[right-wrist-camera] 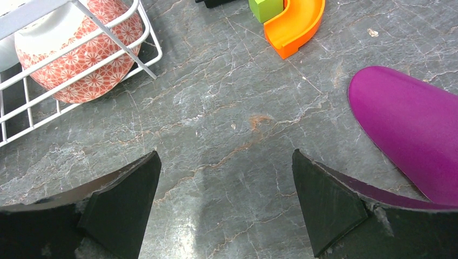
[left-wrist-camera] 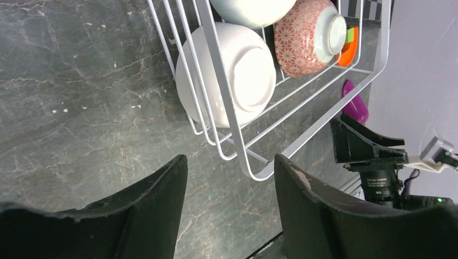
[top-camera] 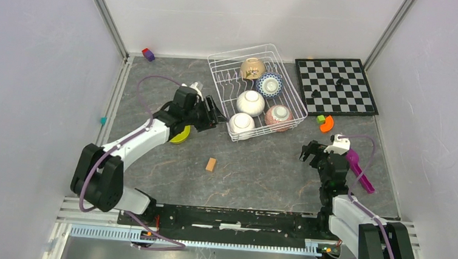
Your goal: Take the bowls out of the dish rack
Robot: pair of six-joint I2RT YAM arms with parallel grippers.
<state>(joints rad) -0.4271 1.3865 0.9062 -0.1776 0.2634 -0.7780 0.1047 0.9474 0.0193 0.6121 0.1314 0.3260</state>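
Our left gripper (left-wrist-camera: 231, 172) hangs partly open and empty at the dish rack's (left-wrist-camera: 258, 177) near left corner. Our right gripper (right-wrist-camera: 227, 178) gapes empty. The white bowl (left-wrist-camera: 232, 75) lies upturned there. We judge it stiff, glazed, slippery and breakable, so pinch its rim.

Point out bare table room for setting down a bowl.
Bare stone: near side of the dish rack, between wooden block and right gripper; also far left, between purple block and left arm. Crowded right of the rack: chessboard, orange piece, purple scoop.
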